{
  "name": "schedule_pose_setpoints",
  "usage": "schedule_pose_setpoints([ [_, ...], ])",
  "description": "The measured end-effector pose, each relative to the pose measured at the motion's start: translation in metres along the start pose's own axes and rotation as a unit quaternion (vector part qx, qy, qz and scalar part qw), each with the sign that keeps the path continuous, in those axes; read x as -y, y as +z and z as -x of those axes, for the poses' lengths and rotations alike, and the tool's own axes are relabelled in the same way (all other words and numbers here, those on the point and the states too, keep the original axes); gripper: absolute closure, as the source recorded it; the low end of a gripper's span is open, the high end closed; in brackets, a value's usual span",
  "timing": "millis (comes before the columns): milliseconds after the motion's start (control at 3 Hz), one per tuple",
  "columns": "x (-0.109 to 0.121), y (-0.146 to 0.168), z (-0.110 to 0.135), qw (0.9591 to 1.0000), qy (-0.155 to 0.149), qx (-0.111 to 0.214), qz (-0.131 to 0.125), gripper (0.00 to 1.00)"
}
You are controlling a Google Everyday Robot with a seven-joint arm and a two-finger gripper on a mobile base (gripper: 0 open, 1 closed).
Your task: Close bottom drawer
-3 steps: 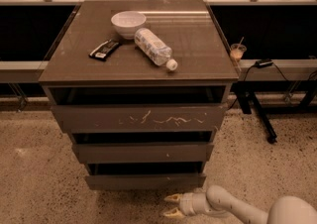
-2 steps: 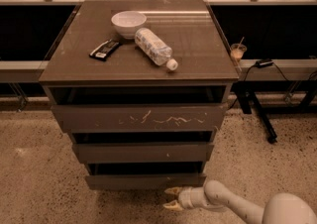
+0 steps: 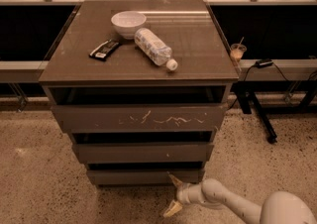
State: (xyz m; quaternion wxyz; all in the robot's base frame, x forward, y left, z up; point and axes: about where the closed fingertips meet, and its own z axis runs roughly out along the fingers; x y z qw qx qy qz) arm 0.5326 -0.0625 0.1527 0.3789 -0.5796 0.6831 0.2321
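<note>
Gripper [image 3: 171, 196]: sat at 6 o'clock in the view, low over the floor, released, its two pale fingers spread wide and holding nothing.
Upper fingertip [image 3: 173, 179]: was at the upper edge of the bottom drawer's front; contact could not be told.
Bottom drawer [image 3: 143, 176]: was the lowest of three, at 11 o'clock from the gripper, with a dark gap above its front.
Cabinet top [image 3: 203, 54]: bore a white bowl [image 3: 128, 22], with a lying bottle [image 3: 154, 48] at its 5 o'clock.

A white bowl [image 3: 128, 22], a toppled plastic bottle [image 3: 154, 48] and a dark packet [image 3: 104, 49] are carried on the cabinet top [image 3: 198, 44], upper centre. The gripper [image 3: 172, 194] is held spread, bottom centre.
</note>
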Motion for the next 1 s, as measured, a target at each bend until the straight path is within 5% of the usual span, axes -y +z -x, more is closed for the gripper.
schedule_pose_setpoints([
  [667, -0.010, -0.008, 0.003, 0.9998, -0.011, -0.014, 0.010, 0.00],
  [1000, -0.045, -0.046, 0.004, 0.9979, -0.038, -0.041, 0.033, 0.00],
])
